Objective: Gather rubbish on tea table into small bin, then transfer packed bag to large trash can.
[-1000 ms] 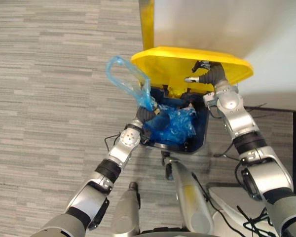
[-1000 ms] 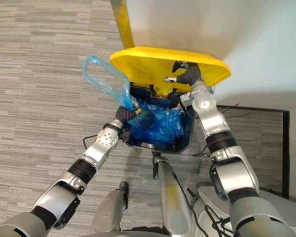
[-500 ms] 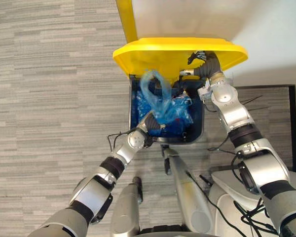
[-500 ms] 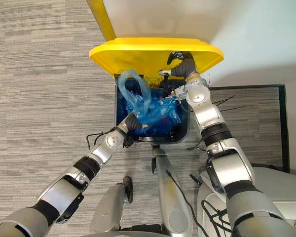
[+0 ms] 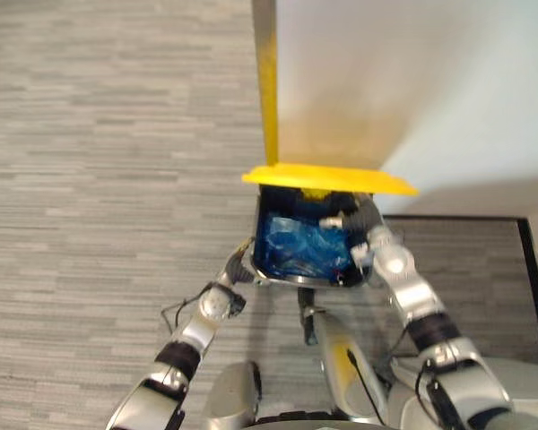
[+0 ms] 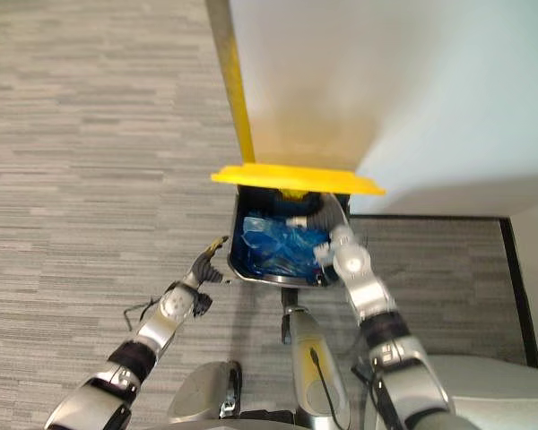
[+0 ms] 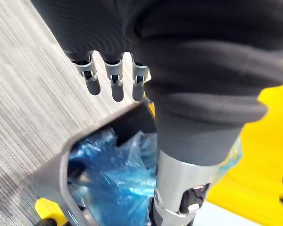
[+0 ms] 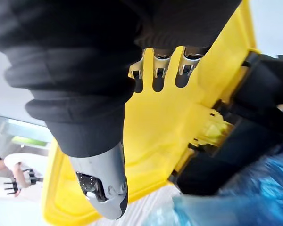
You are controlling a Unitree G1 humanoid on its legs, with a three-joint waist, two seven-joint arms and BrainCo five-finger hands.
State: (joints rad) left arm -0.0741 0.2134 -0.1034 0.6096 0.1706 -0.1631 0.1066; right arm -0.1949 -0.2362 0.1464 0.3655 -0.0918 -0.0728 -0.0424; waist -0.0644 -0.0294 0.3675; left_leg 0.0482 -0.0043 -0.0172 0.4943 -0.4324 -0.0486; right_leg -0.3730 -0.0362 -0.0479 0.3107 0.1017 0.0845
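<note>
The large dark-blue trash can [image 5: 262, 269] stands on the carpet with its yellow lid [image 5: 327, 179] raised. The packed blue plastic bag [image 5: 300, 246] lies inside it, also seen as the crumpled blue bag [image 7: 118, 174] past the can's rim. My left hand [image 6: 206, 264] hangs just outside the can's left rim, fingers [image 7: 113, 84] straight, holding nothing. My right hand [image 6: 314, 215] reaches under the lid at the can's back right, with straight fingers [image 8: 160, 70] against the lid's yellow underside [image 8: 179, 122].
A white wall with a yellow upright strip [image 5: 266, 81] rises right behind the can. Grey striped carpet [image 5: 90, 179] stretches to the left. A black-edged mat [image 5: 520, 233] lies to the right of the can.
My left hand has let go of the blue bag, which dropped into the can, and has drawn back to the left rim. The right hand stays under the lid. The camera has shifted.
</note>
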